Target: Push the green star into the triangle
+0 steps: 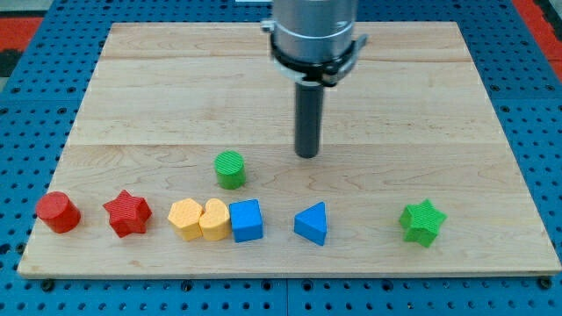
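Observation:
The green star [422,221] lies near the view's bottom right of the wooden board. The blue triangle [312,223] lies to its left, with a clear gap between them. My tip [306,154] stands on the board above the triangle, toward the view's top, and up-left of the green star. It touches no block.
A green cylinder [230,169] lies left of my tip. Along the view's bottom stand a red cylinder [58,212], a red star [127,213], a yellow hexagon [185,219], a yellow heart [213,219] and a blue cube [247,220]. The board's front edge [290,270] is close below them.

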`<state>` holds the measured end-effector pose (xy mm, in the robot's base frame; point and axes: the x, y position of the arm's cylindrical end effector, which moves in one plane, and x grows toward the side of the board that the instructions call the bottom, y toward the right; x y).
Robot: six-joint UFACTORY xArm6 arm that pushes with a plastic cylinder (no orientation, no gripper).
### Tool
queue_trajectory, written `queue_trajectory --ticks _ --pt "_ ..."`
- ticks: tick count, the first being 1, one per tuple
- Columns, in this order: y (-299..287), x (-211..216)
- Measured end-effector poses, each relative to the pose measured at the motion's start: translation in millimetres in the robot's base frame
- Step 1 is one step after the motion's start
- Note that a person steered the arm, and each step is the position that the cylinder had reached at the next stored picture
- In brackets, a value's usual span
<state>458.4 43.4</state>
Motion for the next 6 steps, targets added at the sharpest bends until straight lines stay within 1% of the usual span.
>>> queue_trajectory --ticks 1,2,3,4,5,6 --pt "45.9 22.9" --pt "130.9 41.5" --pt "165.0 85.2" --pt "154.6 109.7" --pt "95.1 118.4" --pt "43.9 111.5"
